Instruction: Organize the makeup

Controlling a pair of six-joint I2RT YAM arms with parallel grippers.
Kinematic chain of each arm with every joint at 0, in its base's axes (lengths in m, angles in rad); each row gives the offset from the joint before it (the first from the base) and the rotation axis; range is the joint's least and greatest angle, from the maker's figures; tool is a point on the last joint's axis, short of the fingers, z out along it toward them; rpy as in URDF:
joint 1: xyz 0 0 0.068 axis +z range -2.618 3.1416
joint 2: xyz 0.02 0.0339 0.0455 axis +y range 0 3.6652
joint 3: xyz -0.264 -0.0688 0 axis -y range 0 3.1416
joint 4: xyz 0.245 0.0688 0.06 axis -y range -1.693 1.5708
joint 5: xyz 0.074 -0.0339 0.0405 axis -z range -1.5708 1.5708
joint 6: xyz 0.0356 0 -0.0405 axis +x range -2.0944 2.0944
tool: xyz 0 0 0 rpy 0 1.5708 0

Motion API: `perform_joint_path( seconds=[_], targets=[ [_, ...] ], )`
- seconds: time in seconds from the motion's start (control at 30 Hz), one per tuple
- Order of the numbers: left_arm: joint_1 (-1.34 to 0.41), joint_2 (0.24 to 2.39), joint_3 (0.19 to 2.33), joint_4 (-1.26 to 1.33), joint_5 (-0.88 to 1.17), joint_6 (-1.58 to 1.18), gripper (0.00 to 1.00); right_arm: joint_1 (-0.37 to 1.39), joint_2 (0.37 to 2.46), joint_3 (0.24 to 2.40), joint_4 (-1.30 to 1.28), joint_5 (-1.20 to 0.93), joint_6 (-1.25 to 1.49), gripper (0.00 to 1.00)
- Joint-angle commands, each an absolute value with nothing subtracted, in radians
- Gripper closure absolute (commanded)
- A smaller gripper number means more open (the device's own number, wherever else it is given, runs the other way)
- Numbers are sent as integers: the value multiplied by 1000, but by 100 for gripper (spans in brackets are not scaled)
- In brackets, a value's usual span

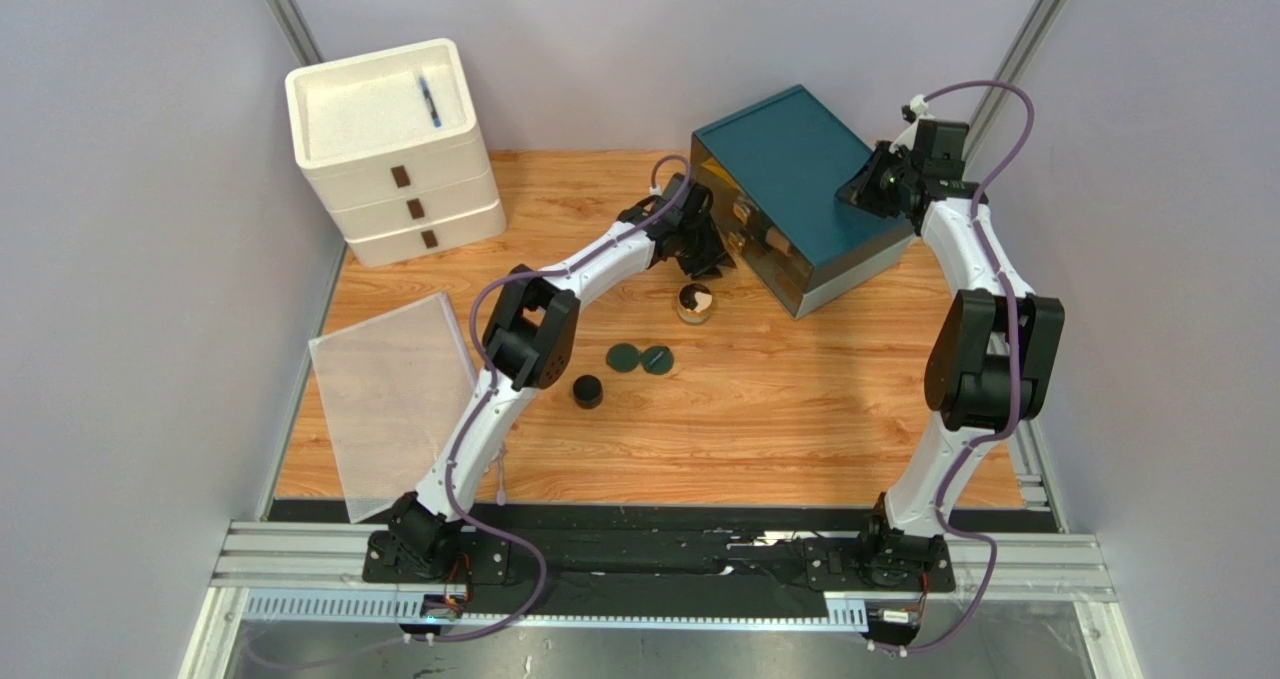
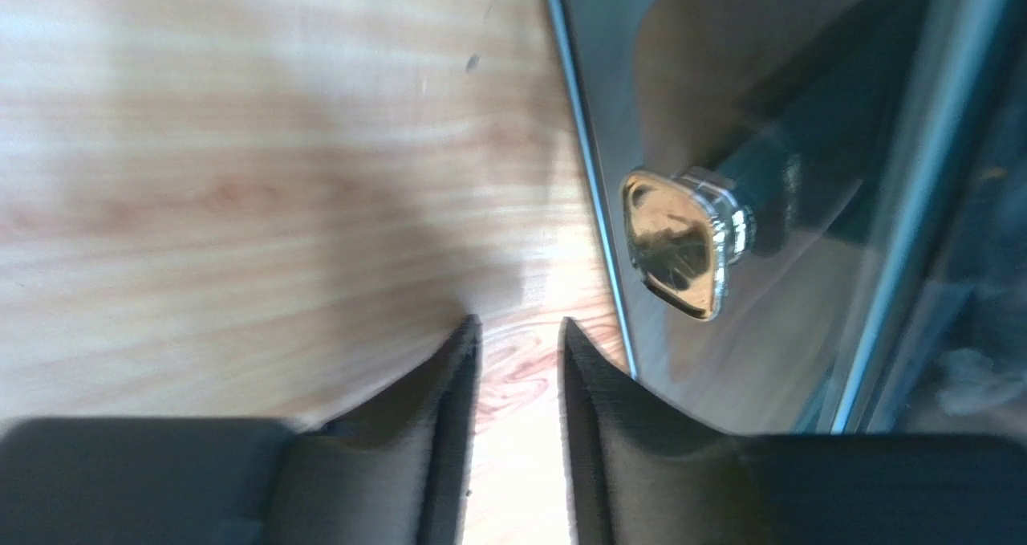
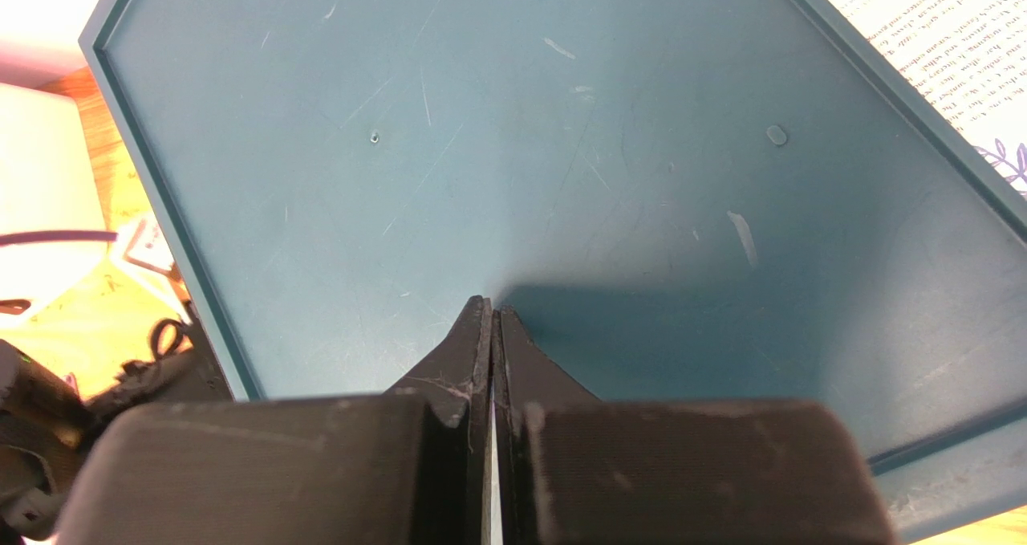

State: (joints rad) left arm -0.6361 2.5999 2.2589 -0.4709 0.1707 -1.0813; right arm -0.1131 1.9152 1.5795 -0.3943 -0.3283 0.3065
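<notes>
1. L gripper [image 2: 518,334]: jaws apart by a narrow gap, nothing between them, only bare wood table [image 2: 241,184] showing through.
2. In the left wrist view it sits low over the table, right at the glass door [image 2: 772,112] of the teal cabinet [image 1: 796,154]. The right-hand fingertip is just beside the door's bottom edge; can't tell if it touches.
3. Gold knob [image 2: 675,244] on the door is above and to the right of the L fingertips, apart from them.
4. R gripper [image 3: 492,316]: jaws pressed together, holding nothing. It points at the flat teal top of the cabinet, near its right edge in the top view; can't tell whether it makes contact.
5. Makeup I can see on the table, all in front of the cabinet:
   - small round jar [image 1: 694,304], pale and tan on top, just near-side of the L gripper
   - two dark green compacts [image 1: 640,358] lying flat side by side, nearly touching
   - black jar [image 1: 588,393] near-left of the compacts, close to the L arm's elbow
6. Some pale items show behind the cabinet glass; too small to ID.
7. Far-left corner: white drawer unit [image 1: 394,184], blue pen [image 1: 430,102] on its top tray.
8. Clear sheet [image 1: 394,394] lies flat on the table's left side, partly under the L arm.
</notes>
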Motion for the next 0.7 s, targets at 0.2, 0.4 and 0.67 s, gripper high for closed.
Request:
perform_joint_path(
  seconds=[0.2,0.4,0.67],
  targets=[
    [-626,2520,2243,-367,169,-945,44,-103,2106,1451,-735,-207,245,100],
    [-626,2525,2221,-285,251,-945,46,-103,2109,1454,-736,-207,244,100],
    [-617,2491,2140,-172,278,-962,46,-103,2121,1465,-736,-210,247,100]
  ],
)
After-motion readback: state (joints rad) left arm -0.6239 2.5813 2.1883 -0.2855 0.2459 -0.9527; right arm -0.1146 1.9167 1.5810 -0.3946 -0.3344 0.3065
